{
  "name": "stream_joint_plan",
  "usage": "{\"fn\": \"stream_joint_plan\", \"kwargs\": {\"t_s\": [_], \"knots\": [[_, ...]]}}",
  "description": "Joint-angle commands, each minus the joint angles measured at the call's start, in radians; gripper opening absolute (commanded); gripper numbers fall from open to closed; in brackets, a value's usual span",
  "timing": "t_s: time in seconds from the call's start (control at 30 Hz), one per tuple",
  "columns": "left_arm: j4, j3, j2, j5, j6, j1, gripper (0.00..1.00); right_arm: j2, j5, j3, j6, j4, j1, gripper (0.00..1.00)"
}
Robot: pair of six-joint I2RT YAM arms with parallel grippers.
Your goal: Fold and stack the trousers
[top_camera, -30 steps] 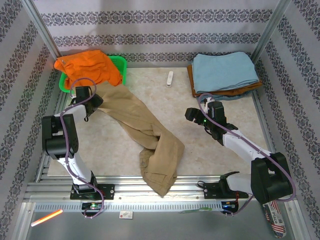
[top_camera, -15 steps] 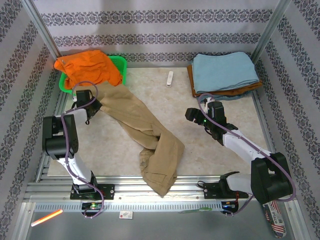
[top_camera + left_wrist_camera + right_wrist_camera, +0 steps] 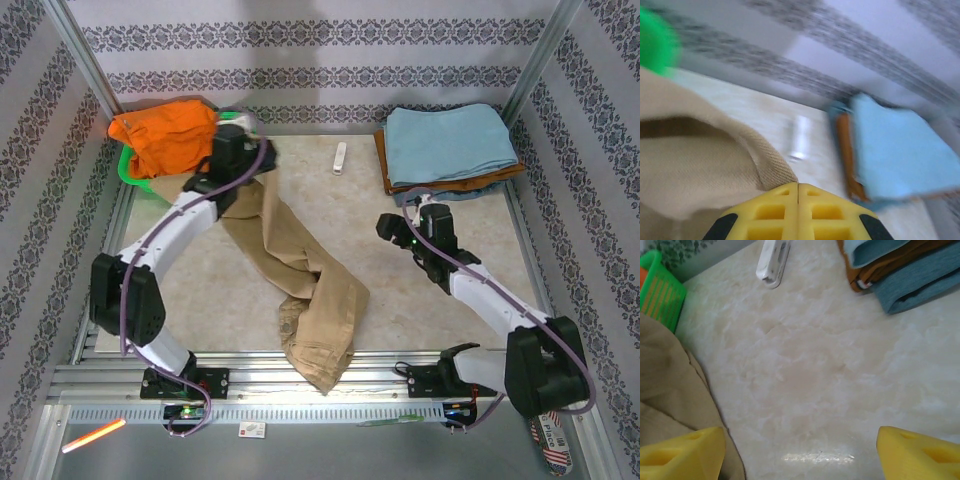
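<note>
While L fingers [image 3: 765, 212] tight on trousers [image 3: 300, 260], R fingers [image 3: 680, 447] wide.

The beige marbled tabletop [image 3: 400, 290] carries long khaki-tan cotton trousers [image 3: 300, 250], a green plastic basket [image 3: 127, 168], a small white oblong object [image 3: 340, 157] and a stack of folded cloths [image 3: 450, 145].

Lab test cell, aluminium frame [image 3: 82, 55], wallpapered walls [image 3: 300, 60]
</note>
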Motion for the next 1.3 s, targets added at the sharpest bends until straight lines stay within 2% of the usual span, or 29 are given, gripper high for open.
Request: {"fn": "stream_joint_plan", "kwargs": {"t_s": [0.0,0.17,0.33,0.37,0.4,0.43,0.5,0.53,0.57,0.67,0.77,0.87,0.9,1.03,1.1,1.17,1.27], "knots": [[-0.09,0.131,0.079,0.055,0.063,-0.183,0.0,-0.083,0.095,-0.033,0.069,-0.046,-0.072,0.79],[-0.103,0.393,0.294,0.144,0.076,-0.434,0.0,-0.263,0.135,-0.039,0.122,-0.18,-0.245,0.8],[-0.036,0.602,0.508,0.266,-0.008,-0.579,0.0,-0.394,0.109,0.013,0.126,-0.324,-0.425,0.85],[-0.064,0.67,0.559,0.296,-0.01,-0.598,0.13,-0.401,0.093,0.024,0.124,-0.34,-0.454,0.86],[-0.118,0.729,0.598,0.316,0.002,-0.609,0.45,-0.4,0.07,0.032,0.12,-0.349,-0.477,0.86],[-0.169,0.771,0.624,0.325,0.018,-0.615,0.67,-0.397,0.051,0.041,0.115,-0.359,-0.494,0.86],[-0.176,0.725,0.596,0.31,0.04,-0.61,0.96,-0.392,0.024,0.055,0.104,-0.377,-0.507,0.86],[-0.176,0.674,0.558,0.285,0.064,-0.602,1.0,-0.395,0.012,0.056,0.099,-0.375,-0.508,0.86],[-0.18,0.619,0.506,0.264,0.086,-0.586,1.0,-0.398,-0.009,0.054,0.099,-0.367,-0.508,0.86],[-0.162,0.395,0.312,0.172,0.089,-0.485,1.0,-0.396,-0.074,0.048,0.093,-0.347,-0.503,0.84],[-0.199,0.158,0.102,0.013,0.01,-0.294,1.0,-0.384,-0.098,0.026,0.081,-0.318,-0.452,0.84],[-0.315,-0.042,-0.069,-0.201,-0.07,-0.089,1.0,-0.358,-0.059,-0.019,0.074,-0.259,-0.34,0.84],[-0.316,-0.117,-0.122,-0.231,-0.091,-0.016,1.0,-0.344,-0.034,-0.038,0.075,-0.228,-0.292,0.84],[-0.279,-0.34,-0.243,-0.241,-0.146,0.249,1.0,-0.254,0.041,-0.057,0.035,-0.155,-0.144,0.85],[-0.233,-0.402,-0.252,-0.194,-0.134,0.359,1.0,-0.206,0.047,-0.055,0.017,-0.128,-0.106,0.85],[-0.198,-0.427,-0.226,-0.218,-0.099,0.422,1.0,-0.173,0.029,-0.058,0.023,-0.103,-0.096,0.85],[-0.016,-0.5,-0.162,-0.156,-0.061,0.508,1.0,-0.153,0.014,-0.066,0.025,-0.081,-0.092,0.86]]}}
